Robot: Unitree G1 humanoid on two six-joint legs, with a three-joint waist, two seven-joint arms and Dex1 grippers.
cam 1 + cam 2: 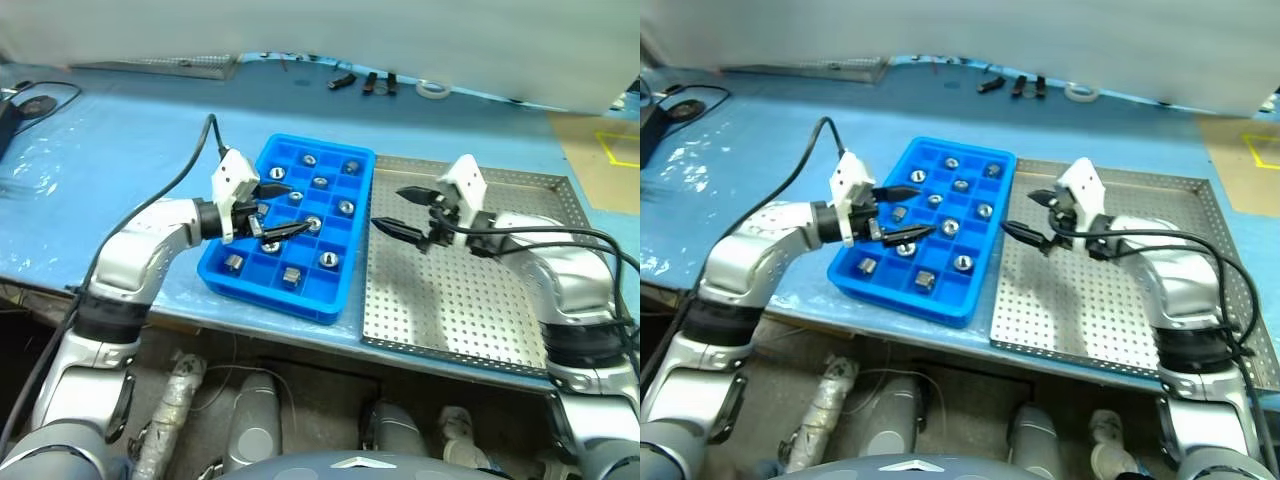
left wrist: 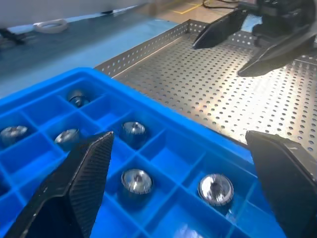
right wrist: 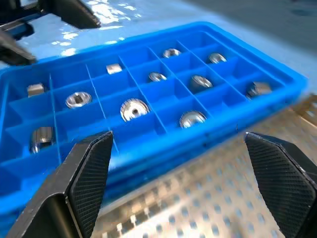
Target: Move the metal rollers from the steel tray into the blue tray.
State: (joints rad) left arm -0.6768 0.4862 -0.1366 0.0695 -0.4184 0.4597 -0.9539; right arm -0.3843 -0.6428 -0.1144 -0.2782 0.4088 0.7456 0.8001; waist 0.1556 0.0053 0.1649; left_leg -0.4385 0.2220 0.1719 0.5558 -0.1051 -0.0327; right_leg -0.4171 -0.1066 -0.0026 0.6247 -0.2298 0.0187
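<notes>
The blue tray [image 1: 262,283] lies on the blue table, with several metal rollers [image 1: 346,207] resting singly in its compartments. My left gripper [image 1: 298,208] hovers open over the tray's middle with nothing between its fingers. The left wrist view looks down on rollers [image 2: 216,189] between those fingers [image 2: 74,188]. To the tray's right lies the steel tray [image 1: 470,300]. My right gripper [image 1: 386,207] is open and holds nothing, just above the steel tray's left edge beside the blue tray. The right wrist view shows the blue tray [image 3: 277,74] and its rollers [image 3: 133,109] ahead.
A roll of white tape [image 1: 433,88] and small black items [image 1: 365,82] lie at the back of the table. A black cable [image 1: 185,165] runs from my left wrist across the table's left side. Another perforated tray [image 1: 170,65] sits at the far left.
</notes>
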